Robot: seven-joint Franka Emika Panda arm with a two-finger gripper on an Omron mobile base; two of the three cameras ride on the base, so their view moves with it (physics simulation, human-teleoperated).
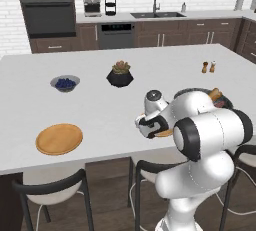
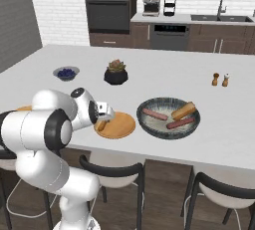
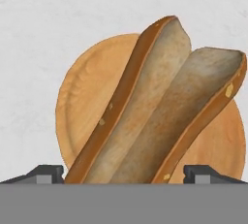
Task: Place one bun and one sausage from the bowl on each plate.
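Left base view: the gripper point(image 1: 144, 125) is hanging at the near counter edge over a plate point(image 1: 165, 133) mostly hidden by the arm. A second plate point(image 1: 59, 138) is lying bare, well apart to the left. The bowl point(image 1: 222, 98) is peeking out behind the shoulder, a bun point(image 1: 214, 94) end showing.

Right base view: the gripper point(image 2: 103, 119) is sitting low over the near plate point(image 2: 119, 127), with a bun point(image 2: 102, 124) between its tips. The bowl point(image 2: 168, 117) just beside is holding two sausages point(image 2: 155, 114) and one bun point(image 2: 184, 110).

Hand view: the split bun point(image 3: 160, 106) is standing between the finger tips point(image 3: 46, 173), above the plate point(image 3: 82, 97). The jaws are spread wide, the tips flanking the bun; I cannot tell whether they are touching it.

Judgement: the bun is probably light, soft and crushable; take it gently across the crusted sides mid-length. The sausages look smooth and likely to roll; grip them across the middle.
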